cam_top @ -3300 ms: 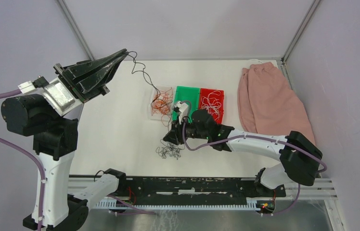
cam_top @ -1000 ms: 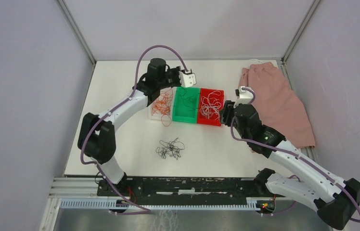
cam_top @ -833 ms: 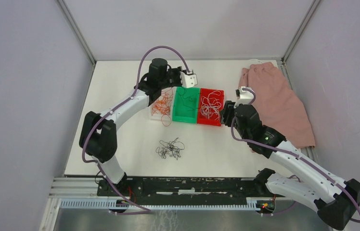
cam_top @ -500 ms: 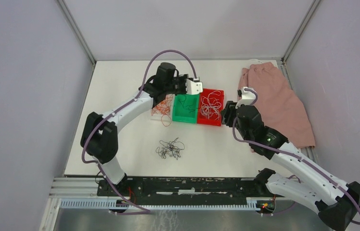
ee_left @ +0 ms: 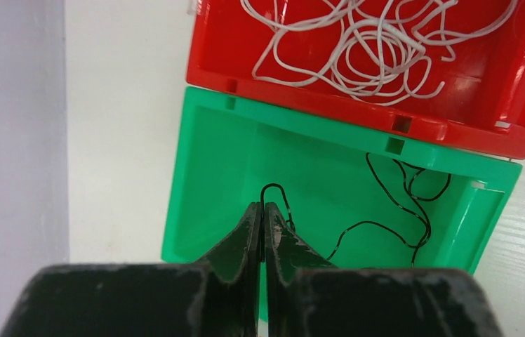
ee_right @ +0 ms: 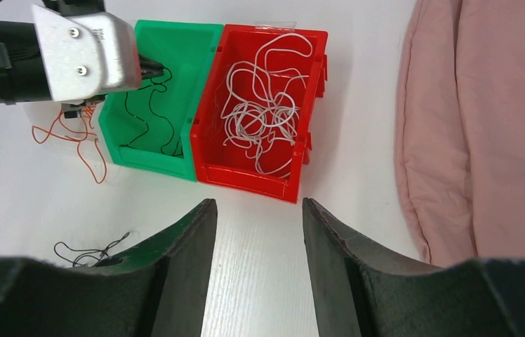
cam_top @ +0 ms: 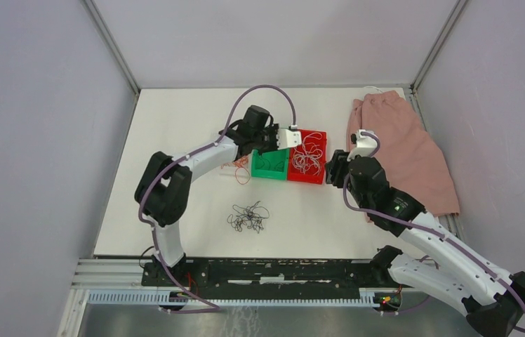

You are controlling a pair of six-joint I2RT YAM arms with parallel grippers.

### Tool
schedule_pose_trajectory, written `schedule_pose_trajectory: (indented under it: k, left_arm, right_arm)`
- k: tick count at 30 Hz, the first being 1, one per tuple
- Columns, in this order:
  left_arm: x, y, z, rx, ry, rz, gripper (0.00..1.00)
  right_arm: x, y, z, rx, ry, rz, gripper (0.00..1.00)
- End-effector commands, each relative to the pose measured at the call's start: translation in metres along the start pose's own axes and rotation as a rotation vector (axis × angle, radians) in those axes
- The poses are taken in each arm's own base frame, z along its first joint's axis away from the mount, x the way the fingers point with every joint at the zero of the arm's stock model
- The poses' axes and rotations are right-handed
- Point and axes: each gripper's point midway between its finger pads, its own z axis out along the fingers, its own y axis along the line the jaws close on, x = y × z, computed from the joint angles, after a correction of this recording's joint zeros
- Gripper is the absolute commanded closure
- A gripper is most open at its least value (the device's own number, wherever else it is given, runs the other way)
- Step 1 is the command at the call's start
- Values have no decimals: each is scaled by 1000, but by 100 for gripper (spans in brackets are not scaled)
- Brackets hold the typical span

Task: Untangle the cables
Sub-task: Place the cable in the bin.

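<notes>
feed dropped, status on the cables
Left gripper shut on thin black wire over green plastic bin. Right gripper open, empty. Black wire clump on table.

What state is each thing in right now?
green bin: holds black cable
red bin: holds white cables
left pincer: shut, above green bin
right pincer: open, empty
orange cables: beside green bin, partly on table
black clump: tangled, on table
pink cloth: lying at table's right side

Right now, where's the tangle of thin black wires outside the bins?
Top view: the tangle of thin black wires lies on the white table, left of centre, on the robot's side of the green plastic bin.
</notes>
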Motion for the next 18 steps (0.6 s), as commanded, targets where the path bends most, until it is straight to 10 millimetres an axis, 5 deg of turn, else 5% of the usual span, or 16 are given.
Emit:
schedule_pose_trajectory:
  k: [1,3,5,10,18]
  left_arm:
    - [-3,12,10,-38,18,-58,90]
    - [-3,15,14,-41,27,-60,76]
    - [-2,15,14,-18,45,-59,42]
    - [-19,29,-1,-13,36,-46,13]
    - [-44,36,-43,32,16,-81,3]
  right_arm:
    - [-7,-6,-2,20,-37,12,46]
    - [-7,-6,-1,21,-37,10,45]
    - [-7,-5,-1,17,-35,9,45]
    - [-9,0,0,3,-33,10,45]
    - [-14,10,-1,-42,-25,3,46]
